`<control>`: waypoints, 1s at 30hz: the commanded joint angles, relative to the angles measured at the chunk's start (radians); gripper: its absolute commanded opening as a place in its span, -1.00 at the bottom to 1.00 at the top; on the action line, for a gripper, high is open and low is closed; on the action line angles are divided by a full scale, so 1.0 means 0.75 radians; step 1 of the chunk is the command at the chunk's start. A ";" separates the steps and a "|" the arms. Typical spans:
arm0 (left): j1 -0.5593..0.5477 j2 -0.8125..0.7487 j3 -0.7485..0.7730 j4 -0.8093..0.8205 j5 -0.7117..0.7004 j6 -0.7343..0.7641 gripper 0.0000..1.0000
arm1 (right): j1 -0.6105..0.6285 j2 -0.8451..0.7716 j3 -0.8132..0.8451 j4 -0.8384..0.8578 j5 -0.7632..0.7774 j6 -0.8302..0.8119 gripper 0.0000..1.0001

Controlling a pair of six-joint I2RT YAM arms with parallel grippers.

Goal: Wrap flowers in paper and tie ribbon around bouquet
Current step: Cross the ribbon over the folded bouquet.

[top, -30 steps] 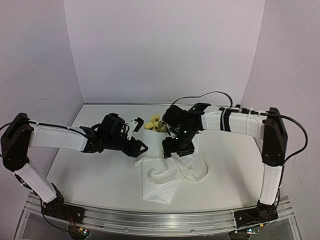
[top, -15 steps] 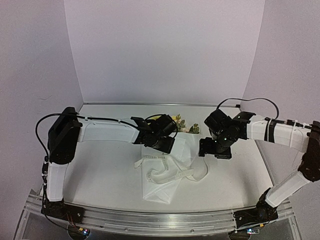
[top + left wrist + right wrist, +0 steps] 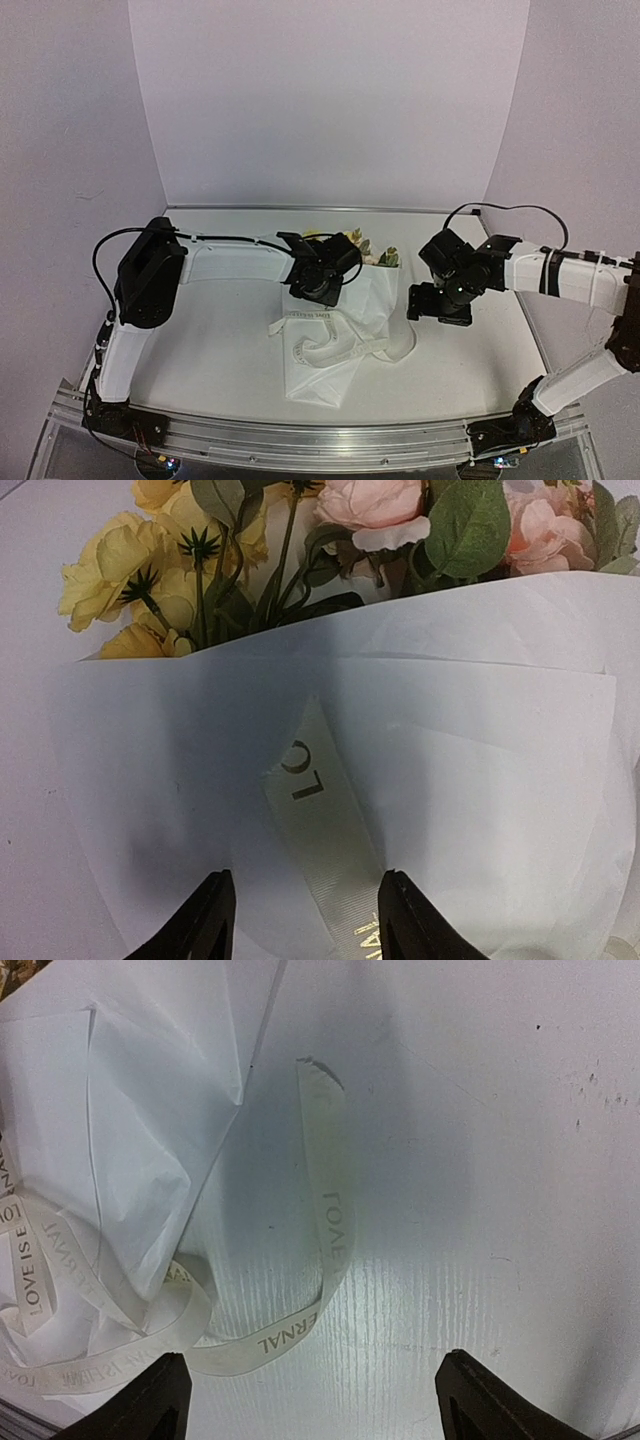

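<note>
Both pairs of jaws were seen parted, with nothing gripped. On the left gripper (image 3: 305, 925) they stood moderately apart, set astride the ribbon (image 3: 318, 870) where it ran up over the paper (image 3: 480, 780); whether the tips touched the paper could not be told. On the right gripper (image 3: 310, 1400) they were spread wide above the bare table (image 3: 500, 1110), with the loose ribbon end lying below them, untouched. The flowers (image 3: 150, 570) were already enclosed, blooms showing at the wide end of the bouquet (image 3: 315, 380), which lay mid-table between the two arms. The wrapping was judged done and the tying to be in hand: the ribbon lay looped loosely over the paper, and no knot was visible. Next, each ribbon end would need to be pinched cleanly, without the thin sheet being caught, and drawn across.
</note>
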 commanded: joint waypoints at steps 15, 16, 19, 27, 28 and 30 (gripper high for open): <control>0.042 -0.017 0.021 0.076 0.006 -0.001 -0.57 | -0.029 -0.022 -0.096 0.083 0.024 0.046 0.73; 0.038 -0.035 0.004 0.077 0.000 -0.022 -0.49 | -0.029 -0.025 -0.097 0.083 0.025 0.042 0.73; 0.013 -0.084 -0.037 0.084 -0.041 -0.067 -0.12 | -0.028 -0.039 -0.100 0.083 0.035 0.032 0.74; -0.048 -0.023 0.039 -0.009 -0.178 -0.132 0.25 | -0.031 -0.055 -0.103 0.083 0.027 0.026 0.74; -0.050 -0.016 0.042 -0.011 -0.185 -0.139 0.26 | -0.030 -0.056 -0.105 0.082 0.023 0.027 0.74; -0.050 -0.010 0.039 0.000 -0.188 -0.147 0.27 | -0.031 -0.059 -0.109 0.083 0.016 0.026 0.75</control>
